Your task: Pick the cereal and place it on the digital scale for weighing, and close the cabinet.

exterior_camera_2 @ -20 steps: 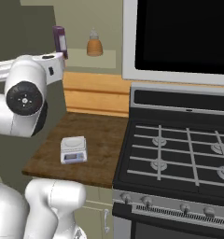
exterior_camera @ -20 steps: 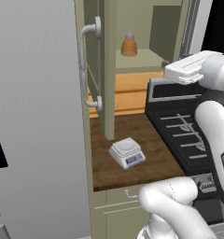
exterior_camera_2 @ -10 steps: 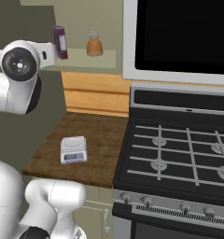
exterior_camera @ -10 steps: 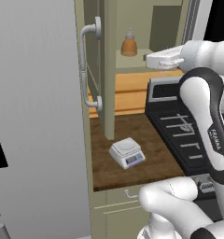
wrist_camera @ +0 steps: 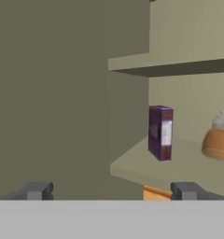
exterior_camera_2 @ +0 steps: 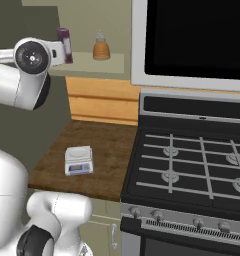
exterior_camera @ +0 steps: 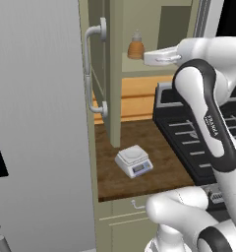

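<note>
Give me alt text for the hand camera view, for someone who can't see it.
A small dark purple cereal box stands upright on an olive-beige cabinet shelf, ahead of the open, empty end effector. An orange-brown bottle sits to the box's right, apart from it, with another shelf above.

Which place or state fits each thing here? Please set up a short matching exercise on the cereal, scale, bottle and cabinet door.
Things:
1. cereal
2. digital scale
3. orange-brown bottle
4. cabinet door

Places or states:
A. on the wooden counter
B. swung open
C. upright on the shelf, near its front edge
D. on the shelf, beside the box

Pairs: 1-C, 2-A, 3-D, 4-B
</note>
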